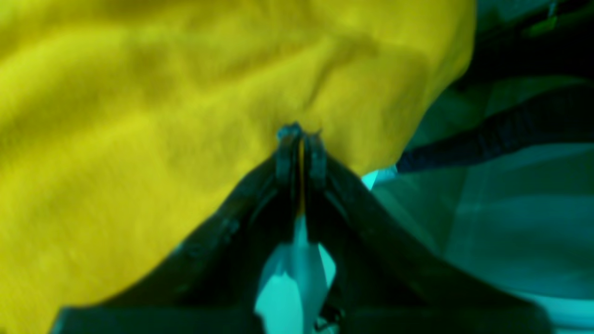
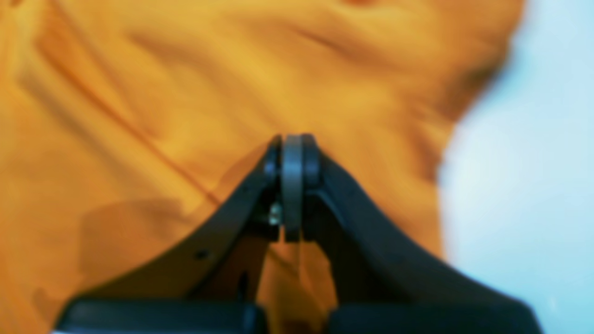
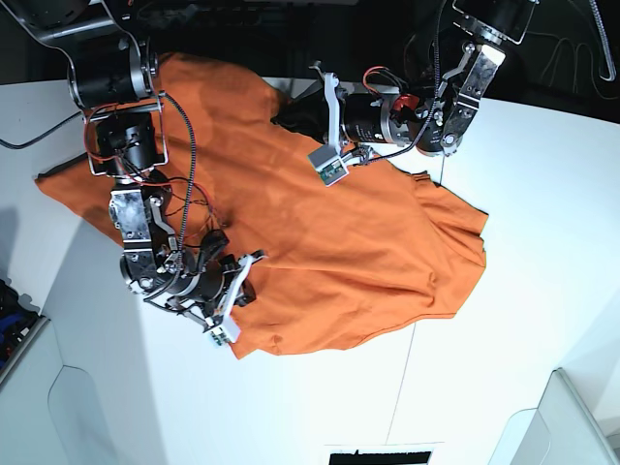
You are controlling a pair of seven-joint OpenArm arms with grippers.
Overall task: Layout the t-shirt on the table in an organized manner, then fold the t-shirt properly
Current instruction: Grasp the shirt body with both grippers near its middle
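Shirt [image 3: 320, 242] sprawls rumpled across the tabletop [image 3: 542, 242], reaching its far edge. My left end effector [image 1: 300, 134] pinches a fold; right end effector [image 2: 292, 144] is clenched, can't tell on what. Uneven pulling could bunch it.

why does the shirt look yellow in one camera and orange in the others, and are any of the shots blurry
Left wrist view: a strong green-cyan colour cast turns the t-shirt yellow and the table teal, with soft blur. Right wrist view: truer orange, but the cloth is smeared and out of focus; only the right gripper looks fairly sharp. Base view: sharpest, evenly lit, natural orange on white, dark background.
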